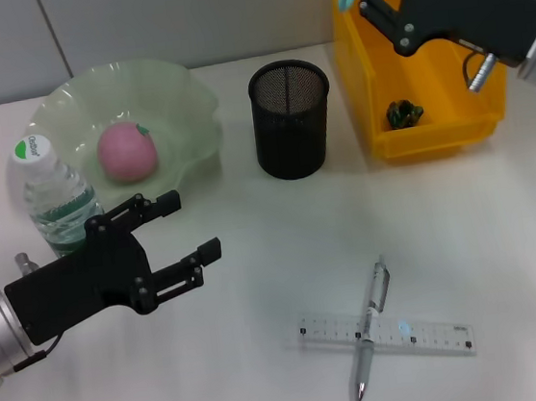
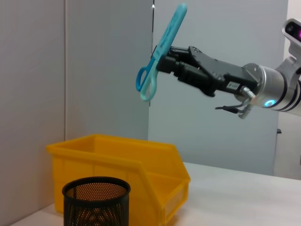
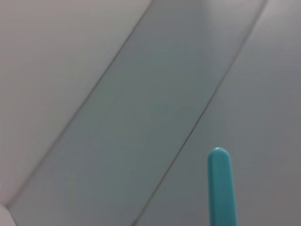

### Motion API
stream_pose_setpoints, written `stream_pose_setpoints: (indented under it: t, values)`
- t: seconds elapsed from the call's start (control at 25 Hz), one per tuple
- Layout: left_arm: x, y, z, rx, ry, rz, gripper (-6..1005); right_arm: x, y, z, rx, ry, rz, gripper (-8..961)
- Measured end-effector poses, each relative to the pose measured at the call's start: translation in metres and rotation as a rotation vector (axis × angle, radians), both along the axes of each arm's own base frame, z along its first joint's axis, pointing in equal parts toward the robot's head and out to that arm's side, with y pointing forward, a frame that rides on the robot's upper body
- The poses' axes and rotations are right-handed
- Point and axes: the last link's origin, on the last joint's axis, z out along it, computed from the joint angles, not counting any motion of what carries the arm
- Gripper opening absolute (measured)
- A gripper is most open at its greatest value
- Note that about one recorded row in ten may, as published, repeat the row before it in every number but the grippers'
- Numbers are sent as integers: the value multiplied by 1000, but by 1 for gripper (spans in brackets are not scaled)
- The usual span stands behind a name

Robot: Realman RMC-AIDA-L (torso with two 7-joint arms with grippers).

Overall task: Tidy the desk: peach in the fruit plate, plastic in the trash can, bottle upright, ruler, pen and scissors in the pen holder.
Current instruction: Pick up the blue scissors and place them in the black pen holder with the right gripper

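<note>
Scissors [image 2: 160, 54], blue, hang in the air above the yellow bin [image 1: 428, 76], clamped in the right hand [image 2: 168, 59] with their loops lowest. The left hand [image 1: 180, 235] hovers spread and empty over the counter [image 1: 284, 257] beside the upright bottle [image 1: 54, 191]. The pen [image 1: 372, 329] lies across the ruler [image 1: 388, 334], well apart from the mesh pen holder [image 1: 292, 118].

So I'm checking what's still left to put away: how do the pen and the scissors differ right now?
The pen lies flat on the desk, crossing over the ruler; the scissors are in the air, clamped in the right gripper above the yellow bin. The pen is silvery and slim; the scissors are blue-handled and sheathed. Neither is in the pen holder yet.
</note>
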Motion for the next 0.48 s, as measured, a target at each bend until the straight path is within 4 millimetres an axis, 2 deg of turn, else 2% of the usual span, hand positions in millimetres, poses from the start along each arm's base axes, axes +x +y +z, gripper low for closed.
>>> stream_pose_setpoints:
  t: [0.48]
  values:
    - [-1, 3, -1, 23, 20, -5, 780, 0, 17, 4, 510, -384, 148, 235]
